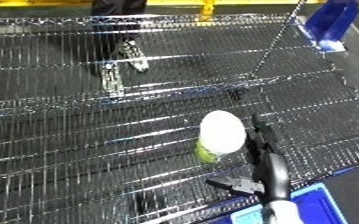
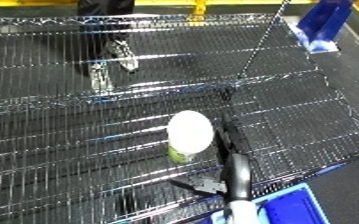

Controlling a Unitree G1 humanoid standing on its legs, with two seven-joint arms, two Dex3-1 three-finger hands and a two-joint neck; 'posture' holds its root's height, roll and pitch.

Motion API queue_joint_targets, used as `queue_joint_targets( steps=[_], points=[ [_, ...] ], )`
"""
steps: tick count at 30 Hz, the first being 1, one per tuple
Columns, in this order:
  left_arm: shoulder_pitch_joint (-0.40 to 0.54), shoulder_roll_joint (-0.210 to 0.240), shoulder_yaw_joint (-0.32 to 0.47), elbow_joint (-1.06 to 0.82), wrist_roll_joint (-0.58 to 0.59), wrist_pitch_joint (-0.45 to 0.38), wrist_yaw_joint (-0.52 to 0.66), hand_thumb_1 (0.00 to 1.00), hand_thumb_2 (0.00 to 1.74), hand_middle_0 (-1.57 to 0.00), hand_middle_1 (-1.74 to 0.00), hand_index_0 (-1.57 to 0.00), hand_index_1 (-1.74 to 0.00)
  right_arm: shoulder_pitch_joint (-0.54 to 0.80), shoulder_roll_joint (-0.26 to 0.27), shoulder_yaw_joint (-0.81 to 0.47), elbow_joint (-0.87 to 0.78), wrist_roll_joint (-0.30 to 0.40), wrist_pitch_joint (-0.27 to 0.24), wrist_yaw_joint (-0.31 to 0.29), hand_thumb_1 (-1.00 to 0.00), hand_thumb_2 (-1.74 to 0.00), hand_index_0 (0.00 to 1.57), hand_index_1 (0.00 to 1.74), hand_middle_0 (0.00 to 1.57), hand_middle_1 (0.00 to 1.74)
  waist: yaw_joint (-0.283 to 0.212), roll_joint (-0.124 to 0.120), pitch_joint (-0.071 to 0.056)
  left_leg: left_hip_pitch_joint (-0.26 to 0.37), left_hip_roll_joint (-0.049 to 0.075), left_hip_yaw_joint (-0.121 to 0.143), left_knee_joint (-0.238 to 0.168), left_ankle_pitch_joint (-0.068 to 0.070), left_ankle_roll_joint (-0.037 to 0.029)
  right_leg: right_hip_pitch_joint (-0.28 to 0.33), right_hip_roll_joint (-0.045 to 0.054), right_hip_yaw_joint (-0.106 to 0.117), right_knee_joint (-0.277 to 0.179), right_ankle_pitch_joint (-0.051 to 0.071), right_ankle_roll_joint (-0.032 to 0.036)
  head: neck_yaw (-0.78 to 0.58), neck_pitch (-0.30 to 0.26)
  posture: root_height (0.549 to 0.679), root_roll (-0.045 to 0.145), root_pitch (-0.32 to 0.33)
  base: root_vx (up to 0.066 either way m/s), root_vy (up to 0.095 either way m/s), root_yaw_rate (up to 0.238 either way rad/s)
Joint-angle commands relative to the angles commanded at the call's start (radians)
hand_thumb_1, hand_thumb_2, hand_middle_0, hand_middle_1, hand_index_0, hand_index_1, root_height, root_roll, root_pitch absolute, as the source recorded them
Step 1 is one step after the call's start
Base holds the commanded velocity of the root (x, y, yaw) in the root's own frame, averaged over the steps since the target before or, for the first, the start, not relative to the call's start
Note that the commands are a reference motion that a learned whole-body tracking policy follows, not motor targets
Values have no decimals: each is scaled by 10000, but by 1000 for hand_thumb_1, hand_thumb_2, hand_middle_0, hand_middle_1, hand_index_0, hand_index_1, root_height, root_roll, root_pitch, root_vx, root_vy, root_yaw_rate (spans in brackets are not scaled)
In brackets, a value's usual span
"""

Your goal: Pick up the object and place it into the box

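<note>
A small cup (image 1: 220, 140) stands on the wire shelf (image 1: 60, 140), a little right of the shelf's middle and near its front edge. Its lid is white, round and domed, and takes up most of what shows; below the lid a yellow-green wall is visible, tapering downward. It looks slightly tilted, its lid leaning away from the camera.

Just right of the cup, the right hand (image 1: 262, 150) rises from the lower edge of the view. It is black and slim, with fingers held straight and pointing away along the cup's right side, touching it or very nearly so; whether there is real contact cannot be told. The thumb sticks out to the left below the cup, apart from the fingers, so the hand is spread and grips nothing. A bit of white forearm shows below it.

The shelf is shiny metal mesh in several panels, with bright glare across the wires. Well beyond the cup, toward the far left, two pale shoes (image 1: 127, 62) of a person stand behind or under the mesh. At the front, just right of the hand, sits the corner of a blue bin (image 2: 286, 207). Far beyond the cup, at the upper right, stands another blue piece (image 1: 331, 27). Nothing lies between the cup and the hand.
</note>
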Motion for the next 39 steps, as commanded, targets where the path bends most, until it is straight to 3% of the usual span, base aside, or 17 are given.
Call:
queue_joint_targets(
  steps=[3,18,24,30,39],
  points=[
    [62,70,-23,-125,-65,-30,-31,1000,1740,-1570,-1740,-1570,-1740,-375,-124,144,194,42,51,-42,0,0,0,0,0,0,112,83,0,-238,-47,-19,162,-43,43,-240,-18,-16,178,-50,-7,82,120,611,39,253,19,3,40],
    [118,50,30,-381,-197,89,-40,1000,1740,-1570,-1740,-1570,-1740,-1071,-99,372,709,109,106,156,-750,-1305,1178,1305,1178,1305,261,221,0,-605,-179,-86,533,-171,156,-605,-44,-10,528,-145,-36,168,64,606,37,266,9,10,13],
    [86,-34,35,-265,-233,36,-113,1000,1740,-1570,-1740,-1570,-1740,-1086,-83,381,816,18,121,160,-750,-1305,1178,1305,1178,1305,218,191,0,-500,-171,-109,474,-145,132,-511,-18,-1,478,-126,-55,-4,-25,607,36,259,-23,14,-16],
    [142,-119,37,-214,-231,-108,-111,1000,1740,-1570,-1740,-1570,-1740,-834,-47,301,433,-123,135,115,-750,-1305,1178,1305,1178,1305,128,123,0,-195,-137,-117,151,-41,123,-245,47,15,216,-68,-67,-196,-116,612,36,251,-54,23,-38],
    [441,-280,365,-36,-205,-526,-208,1000,1740,-1570,-1740,-1570,-1740,938,197,-541,-1833,-372,-13,75,-750,-1305,1178,1305,1178,1305,-253,-198,0,812,4,-120,-812,252,56,697,184,42,-513,43,-39,-880,-105,626,36,219,-76,41,-57]
  ],
)
